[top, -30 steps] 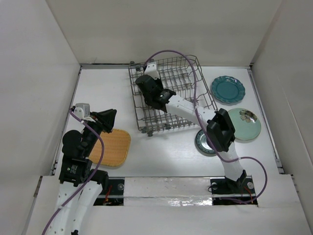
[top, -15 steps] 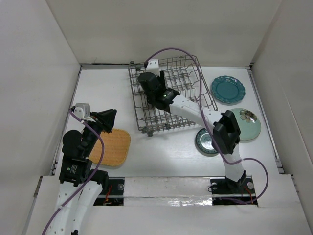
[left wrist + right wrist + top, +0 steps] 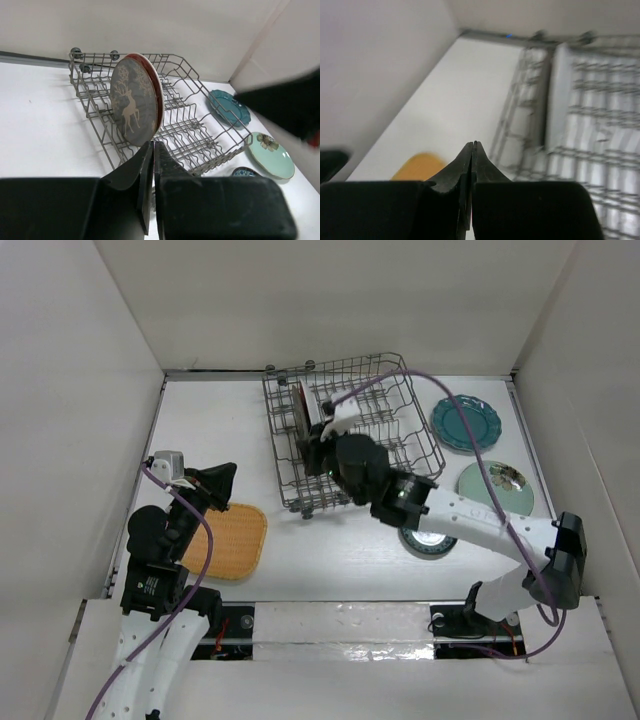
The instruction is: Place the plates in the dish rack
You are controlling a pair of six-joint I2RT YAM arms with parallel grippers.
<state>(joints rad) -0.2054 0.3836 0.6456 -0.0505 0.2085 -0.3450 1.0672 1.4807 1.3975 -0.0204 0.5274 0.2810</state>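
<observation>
deer plate (image 3: 132,102) upright in dish rack (image 3: 192,122) | left gripper (image 3: 153,150), right gripper (image 3: 471,150) closed

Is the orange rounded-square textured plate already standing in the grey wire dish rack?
No, the orange plate lies flat on the white table, apart from the dish rack.

A white table (image 3: 220,410) sits boxed in by plain white walls (image 3: 330,300) under soft, even light.
</observation>
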